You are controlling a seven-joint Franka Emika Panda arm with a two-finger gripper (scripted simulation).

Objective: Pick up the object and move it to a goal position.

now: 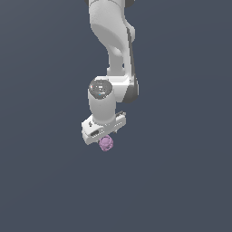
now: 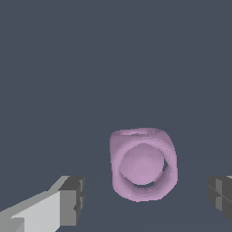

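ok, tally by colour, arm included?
Pink-purple: 1, the object, sitting between the open fingers.
White: 1, the arm with its gripper; finger pads are dark grey.
Total: 2

Object [image 1: 106, 143] directly under gripper [image 1: 103, 137], partly tucked beneath the hand body in the exterior view, poking out toward that view's right-lower side. Arm [image 1: 113, 50] overhead, coming down from the top of frame. In wrist view: object [image 2: 143, 164] between the two fingertips [image 2: 72, 200], closer to the other one, gaps on both sides, touching neither.
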